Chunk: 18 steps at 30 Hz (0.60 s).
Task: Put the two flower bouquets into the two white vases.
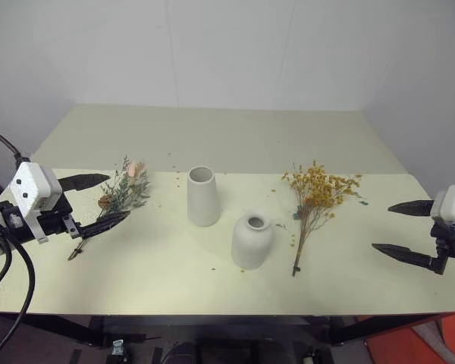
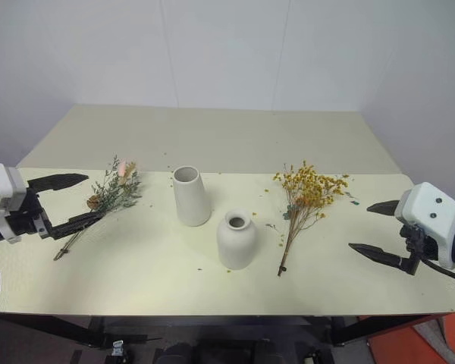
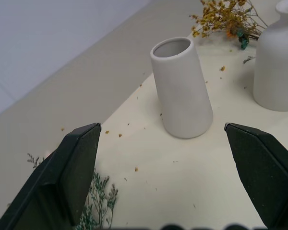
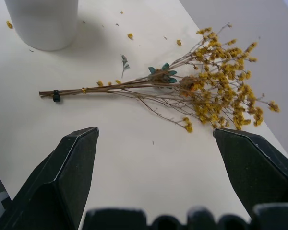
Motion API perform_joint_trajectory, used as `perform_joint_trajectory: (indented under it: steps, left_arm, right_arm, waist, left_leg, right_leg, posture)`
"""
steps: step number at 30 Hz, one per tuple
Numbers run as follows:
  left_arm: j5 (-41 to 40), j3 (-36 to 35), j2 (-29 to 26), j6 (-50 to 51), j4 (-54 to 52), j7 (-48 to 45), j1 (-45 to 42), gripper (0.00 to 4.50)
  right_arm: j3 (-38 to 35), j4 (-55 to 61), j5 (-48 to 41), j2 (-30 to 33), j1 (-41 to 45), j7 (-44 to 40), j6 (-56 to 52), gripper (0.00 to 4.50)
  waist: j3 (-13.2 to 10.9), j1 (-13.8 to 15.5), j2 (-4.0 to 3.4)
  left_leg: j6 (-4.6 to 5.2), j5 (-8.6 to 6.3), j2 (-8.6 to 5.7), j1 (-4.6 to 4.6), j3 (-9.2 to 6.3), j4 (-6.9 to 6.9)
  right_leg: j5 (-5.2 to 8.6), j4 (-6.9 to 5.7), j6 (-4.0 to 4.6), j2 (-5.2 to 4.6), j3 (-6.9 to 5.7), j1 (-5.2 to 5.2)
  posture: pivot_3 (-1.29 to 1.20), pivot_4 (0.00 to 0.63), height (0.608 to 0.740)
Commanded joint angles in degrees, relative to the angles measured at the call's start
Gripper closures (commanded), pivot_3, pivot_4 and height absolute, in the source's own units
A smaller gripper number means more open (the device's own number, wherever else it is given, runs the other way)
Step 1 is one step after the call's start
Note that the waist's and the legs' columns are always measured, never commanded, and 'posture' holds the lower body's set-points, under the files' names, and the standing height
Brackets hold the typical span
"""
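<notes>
The left gripper point(image 1: 98, 200) was positioned at the left edge of the cream table point(image 1: 174, 280) with its two black fingers spread wide and nothing between them; the fingers were above the table beside the leafy part of the grey-green bouquet point(image 1: 121, 194) without visible contact. The right gripper point(image 1: 398, 227) was held at the right edge of the table, likewise fully released and empty, well apart from the yellow bouquet point(image 1: 315, 199). Nearest the front edge, the squat vase point(image 1: 252, 240) was standing upright, slightly right of centre, with its narrow neck open at the top. Just behind it and to its left, the tall tapered vase point(image 1: 202, 196) was standing upright, wide mouth uppermost, apart from the squat one. The grey-green bouquet was lying flat to the left of the tall vase, its pale pink bloom at the far end. The yellow bouquet was lying flat to the right of the squat vase, stems directed toward the front edge and blooms toward the far side. Small yellow fragments point(image 4: 130, 35) were scattered on the tabletop around the vases.
</notes>
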<state>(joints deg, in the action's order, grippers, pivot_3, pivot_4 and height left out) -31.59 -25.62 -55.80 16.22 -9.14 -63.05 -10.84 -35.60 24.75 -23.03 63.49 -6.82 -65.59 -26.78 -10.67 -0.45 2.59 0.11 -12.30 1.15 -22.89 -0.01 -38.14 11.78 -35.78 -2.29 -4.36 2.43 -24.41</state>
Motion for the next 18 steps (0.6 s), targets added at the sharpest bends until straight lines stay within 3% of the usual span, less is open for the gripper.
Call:
perform_joint_trajectory:
  steps: [1,9,18]
  left_arm:
    - [0.82,1.1,-1.42,-1.27,2.41,-0.61,-3.61,0.01]
    - [1.57,3.87,-2.25,-2.41,7.31,-3.93,-9.45,0.01]
    - [0.71,8.47,0.76,-3.9,8.24,-7.4,-15.14,0.01]
  right_arm:
    - [-3.35,3.0,1.33,-1.32,-2.11,1.82,-0.77,0.0]
    - [-6.66,8.3,1.8,-4.16,-6.38,4.53,-3.67,0.0]
    - [-3.4,13.19,-0.76,-1.83,-1.1,13.5,-18.38,0.0]
  waist:
    - [0.0,0.1,0.0]
    - [0.0,-0.28,0.0]
    - [0.0,-0.26,0.01]
  left_leg:
    - [0.0,0.0,0.0,0.0,-0.01,0.0]
    - [0.0,0.0,-0.04,0.01,0.0,0.0]
    - [0.0,0.0,-0.04,-0.01,-0.02,0.0]
  right_leg:
    - [0.0,0.0,-0.01,0.0,0.0,0.0]
    - [0.0,0.0,-0.03,-0.01,0.02,0.02]
    - [-0.01,0.0,-0.04,-0.01,0.02,0.02]
  posture:
    - [0.0,0.15,0.74]
    - [0.0,0.15,0.74]
    - [0.0,0.15,0.74]
